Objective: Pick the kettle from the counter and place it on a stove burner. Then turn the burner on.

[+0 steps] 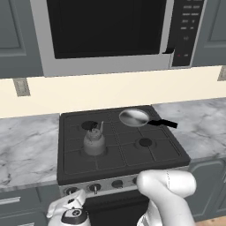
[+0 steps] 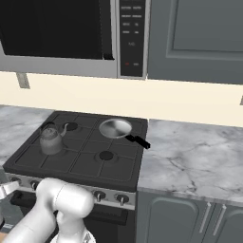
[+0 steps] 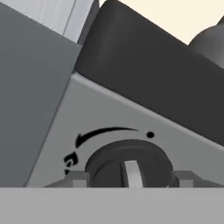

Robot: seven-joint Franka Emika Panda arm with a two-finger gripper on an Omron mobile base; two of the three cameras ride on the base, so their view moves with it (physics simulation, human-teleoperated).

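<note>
The grey kettle (image 1: 94,140) (image 2: 51,139) stands upright on the stove's front-left burner, hiding most of the ring. The back-left burner (image 1: 89,125) and the front-right burner (image 1: 145,142) (image 2: 106,155) are bare. The marble counter (image 1: 26,148) (image 2: 190,156) flanks the stove on both sides. My gripper (image 3: 130,177) is low at the stove's front panel, at the leftmost knob (image 3: 129,164) (image 1: 70,190). Its fingertips (image 3: 76,178) stand on either side of that dark round knob, open about as wide as the knob. A curved arrow mark sits above the knob.
A round silver frying pan (image 1: 133,117) (image 2: 115,127) with a black handle sits on the back-right burner. More knobs (image 1: 94,188) (image 2: 98,194) line the front panel. A microwave (image 1: 106,31) hangs above the stove. Grey cabinet fronts (image 2: 199,218) lie below the counter.
</note>
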